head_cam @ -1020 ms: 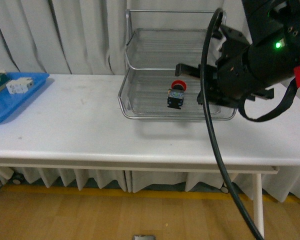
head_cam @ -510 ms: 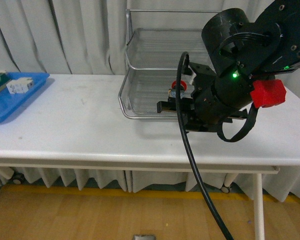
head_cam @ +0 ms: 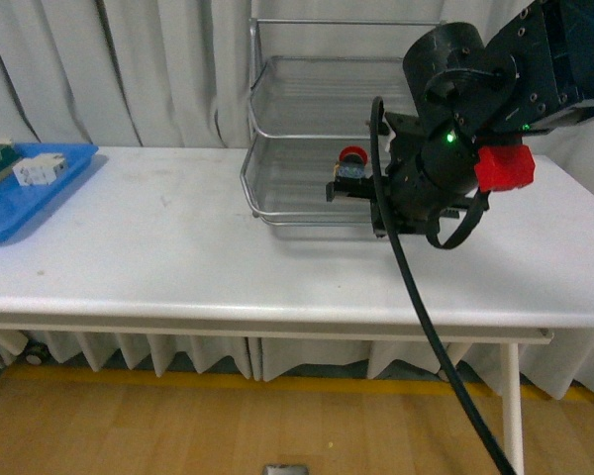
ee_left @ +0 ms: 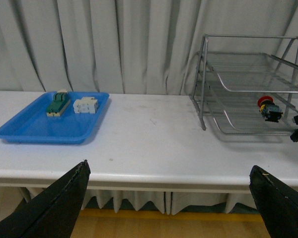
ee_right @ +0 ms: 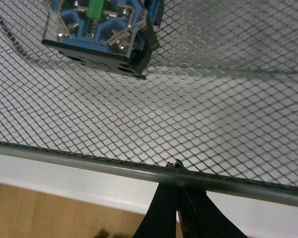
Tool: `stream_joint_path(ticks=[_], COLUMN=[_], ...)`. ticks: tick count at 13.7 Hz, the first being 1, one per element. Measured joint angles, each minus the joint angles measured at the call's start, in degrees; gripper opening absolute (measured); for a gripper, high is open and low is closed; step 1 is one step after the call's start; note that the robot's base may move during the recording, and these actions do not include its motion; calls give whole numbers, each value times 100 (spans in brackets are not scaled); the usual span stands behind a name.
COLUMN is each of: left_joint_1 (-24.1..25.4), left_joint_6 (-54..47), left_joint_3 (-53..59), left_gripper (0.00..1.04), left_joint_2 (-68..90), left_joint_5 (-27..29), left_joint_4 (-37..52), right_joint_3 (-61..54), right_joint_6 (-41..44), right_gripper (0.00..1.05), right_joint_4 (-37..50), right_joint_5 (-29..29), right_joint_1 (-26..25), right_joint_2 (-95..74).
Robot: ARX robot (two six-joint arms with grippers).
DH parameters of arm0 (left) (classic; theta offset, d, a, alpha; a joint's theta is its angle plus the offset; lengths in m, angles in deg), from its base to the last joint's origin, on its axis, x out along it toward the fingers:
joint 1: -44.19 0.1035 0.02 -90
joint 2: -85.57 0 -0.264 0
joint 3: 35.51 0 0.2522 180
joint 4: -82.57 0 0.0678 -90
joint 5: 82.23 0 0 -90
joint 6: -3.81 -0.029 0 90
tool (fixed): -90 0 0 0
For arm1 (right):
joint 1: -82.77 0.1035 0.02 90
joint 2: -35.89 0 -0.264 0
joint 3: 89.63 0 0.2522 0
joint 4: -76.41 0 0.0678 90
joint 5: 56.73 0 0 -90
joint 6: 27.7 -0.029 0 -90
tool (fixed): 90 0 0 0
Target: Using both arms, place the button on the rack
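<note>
We see the red-capped button [head_cam: 351,164] lying on the silver mesh rack [head_cam: 277,208]; our right gripper [ee_right: 178,202] fingers pressed together, left gripper [ee_left: 169,198] fingers wide apart.

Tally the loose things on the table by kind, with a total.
Red-capped button in the rack: 1
Wire rack: 1
Blue tray: 1
Green-and-cream switch block in the tray: 1
White block in the tray: 1
Total: 5
</note>
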Motion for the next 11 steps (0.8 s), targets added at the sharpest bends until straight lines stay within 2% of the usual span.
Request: stream_joint_path(ticks=[6, 11], left_joint_1=[0, 0], left_joint_6=[0, 0], left_joint_3=[0, 0], left_gripper=[98, 98], left_joint_2=[0, 0], left_joint_5=[-2, -2], left_joint_4=[0, 0], right_joint_3=[1071, -282], right_joint_6=[391, 256], right_gripper=[2, 2], right_joint_4=[192, 811], right_joint_5=[304, -66], right_joint_1=[-542, -459], right_joint_2=[-448, 481])
